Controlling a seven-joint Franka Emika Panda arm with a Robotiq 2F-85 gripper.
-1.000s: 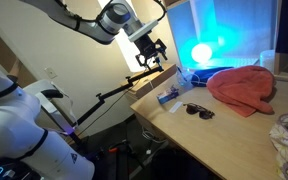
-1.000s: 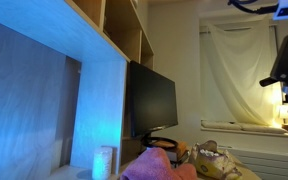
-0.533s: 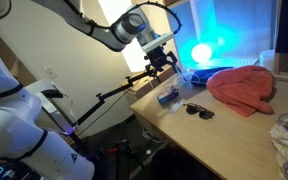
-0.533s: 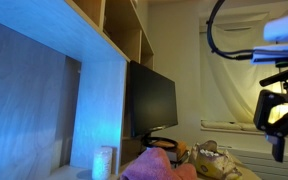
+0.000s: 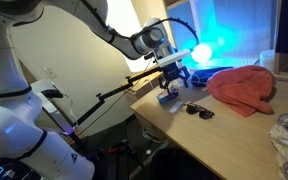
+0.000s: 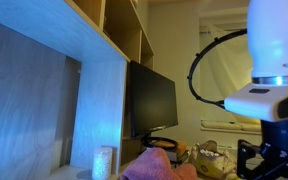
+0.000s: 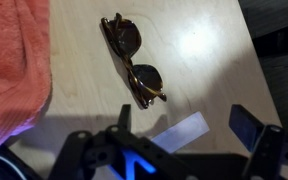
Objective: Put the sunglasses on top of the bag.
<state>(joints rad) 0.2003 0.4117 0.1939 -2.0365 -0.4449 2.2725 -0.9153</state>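
Observation:
The sunglasses (image 5: 197,110) lie folded on the light wooden desk, dark lenses with brown frames; in the wrist view (image 7: 132,60) they lie just ahead of the fingers. My gripper (image 5: 174,84) hangs low over the desk, a little to the left of the sunglasses, open and empty; its two dark fingers (image 7: 184,120) stand wide apart in the wrist view. A salmon-red towel (image 5: 243,88) lies crumpled on the desk beyond the sunglasses, and fills the left edge of the wrist view (image 7: 12,60).
A small blue-white box (image 5: 169,97) lies on the desk under the gripper; the wrist view (image 7: 179,132) shows only a white strip beside it. A bright blue lamp (image 5: 201,52) glows behind. The desk edge (image 5: 159,118) drops off nearby. A monitor (image 6: 151,100) and shelving (image 6: 104,60) stand in an exterior view.
My gripper has come down and moved right, from high above the desk's corner to just above the desk beside the sunglasses. The sunglasses and towel have not moved.

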